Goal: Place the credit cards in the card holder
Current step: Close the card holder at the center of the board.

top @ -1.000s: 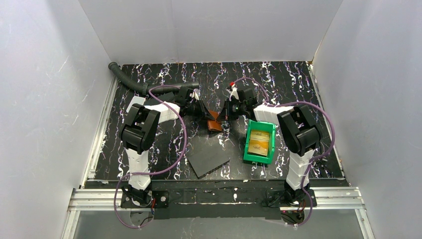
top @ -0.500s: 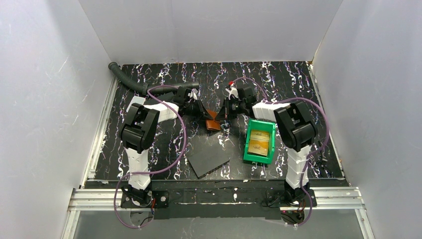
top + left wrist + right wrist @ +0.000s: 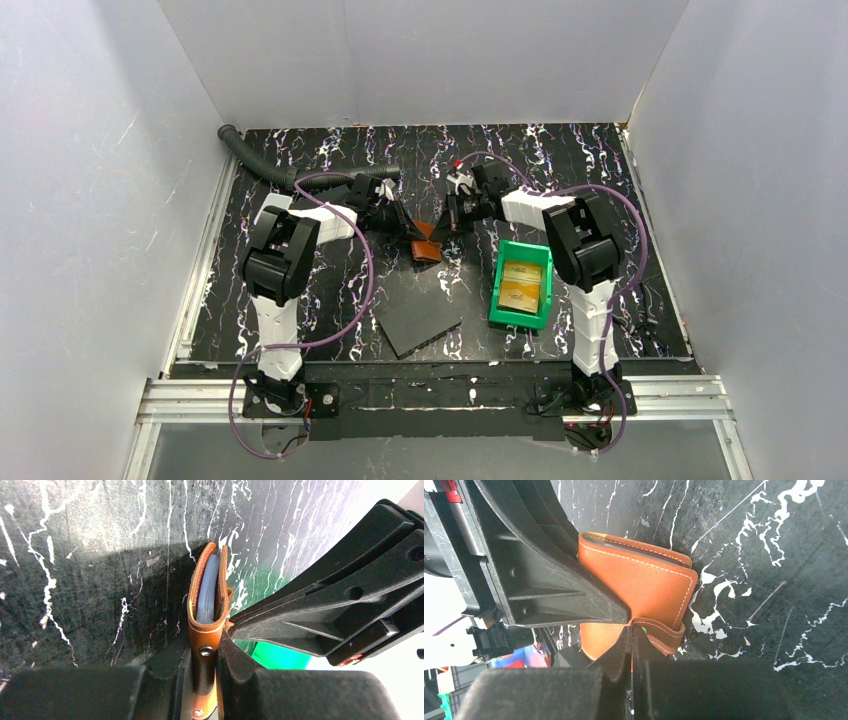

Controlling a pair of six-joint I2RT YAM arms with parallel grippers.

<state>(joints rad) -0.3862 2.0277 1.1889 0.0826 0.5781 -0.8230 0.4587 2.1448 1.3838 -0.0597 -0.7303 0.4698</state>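
Note:
The brown leather card holder (image 3: 427, 243) is lifted at mid-table between both grippers. My left gripper (image 3: 205, 655) is shut on its folded spine, seen edge-on, and light blue plastic sleeves sit between the leather flaps. My right gripper (image 3: 632, 630) is shut, pinching the card holder's snap tab (image 3: 659, 632); the card holder's brown face (image 3: 644, 582) fills that view. From above, the left gripper (image 3: 408, 232) and right gripper (image 3: 447, 228) meet at the holder. Orange-yellow credit cards (image 3: 524, 283) lie in the green bin (image 3: 517, 319).
A dark grey flat slab (image 3: 418, 320) lies near the front, below the card holder. A black corrugated hose (image 3: 262, 165) runs along the back left. White walls enclose the black marbled table (image 3: 590, 160) on three sides.
The right arm's elbow has swung left and its wrist has shifted slightly back. Both grippers keep their hold on the card holder, which has barely moved.

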